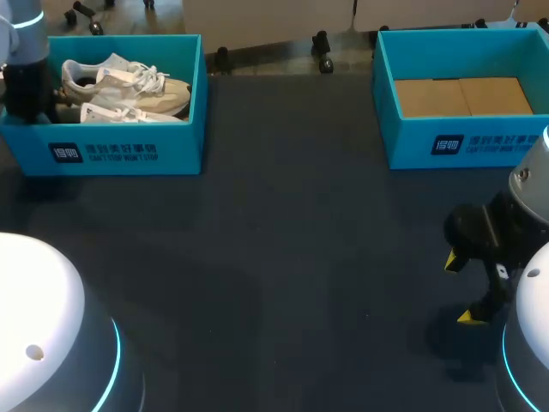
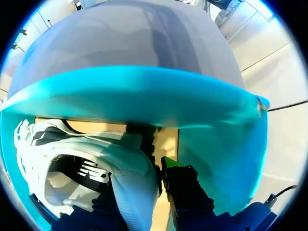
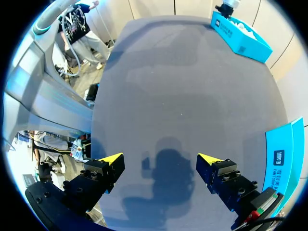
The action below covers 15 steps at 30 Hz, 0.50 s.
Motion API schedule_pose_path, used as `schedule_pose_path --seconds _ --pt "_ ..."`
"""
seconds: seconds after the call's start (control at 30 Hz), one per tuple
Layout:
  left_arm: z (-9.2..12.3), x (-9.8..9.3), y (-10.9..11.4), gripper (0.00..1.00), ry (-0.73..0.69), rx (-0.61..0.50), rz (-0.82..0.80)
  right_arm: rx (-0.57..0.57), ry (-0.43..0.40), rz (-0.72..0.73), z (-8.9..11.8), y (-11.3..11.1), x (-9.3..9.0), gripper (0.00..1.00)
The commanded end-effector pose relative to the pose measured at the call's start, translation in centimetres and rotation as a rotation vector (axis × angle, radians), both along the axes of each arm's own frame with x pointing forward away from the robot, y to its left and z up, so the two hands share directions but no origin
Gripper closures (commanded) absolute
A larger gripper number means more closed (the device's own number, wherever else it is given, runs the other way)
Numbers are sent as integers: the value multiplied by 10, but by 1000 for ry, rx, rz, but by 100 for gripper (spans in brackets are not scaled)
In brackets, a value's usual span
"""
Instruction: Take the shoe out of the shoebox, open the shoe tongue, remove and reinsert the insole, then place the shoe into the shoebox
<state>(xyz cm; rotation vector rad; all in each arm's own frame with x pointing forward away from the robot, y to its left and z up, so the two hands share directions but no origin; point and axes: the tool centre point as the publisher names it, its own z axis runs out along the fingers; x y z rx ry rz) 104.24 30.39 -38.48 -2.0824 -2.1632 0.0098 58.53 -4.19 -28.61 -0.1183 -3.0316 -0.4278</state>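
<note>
- A dark table (image 1: pixel 283 257) is seen, with a blue shoebox (image 1: pixel 129 153) (image 2: pixel 144 96) set at its far left corner and a second shoebox (image 1: pixel 463 142) at its far right corner.
- A white shoe (image 1: pixel 129 81) (image 2: pixel 86 154) is contained in the far left shoebox.
- The left end effector (image 2: pixel 144 175) is clenched on the shoe's collar inside that box.
- The right end effector (image 1: pixel 461 288) (image 3: pixel 161 159) is held released above the table, near its right edge.

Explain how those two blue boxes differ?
The left box holds white shoes; the right box shows only its brown cardboard floor. The left end effector is down inside the left box; the right end effector hangs open over the table, apart from the right box. Both are open-topped and blue.
</note>
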Motion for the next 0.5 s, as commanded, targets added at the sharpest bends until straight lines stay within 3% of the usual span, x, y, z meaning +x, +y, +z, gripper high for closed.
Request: schedule_pose_path --seconds 0.03,0.5 --pt "9 0 5 100 1 -17 0 -1 -1 1 -1 0 -1 0" --pt "36 -2 -1 100 -17 -44 6 -1 -1 1 -1 0 -1 0"
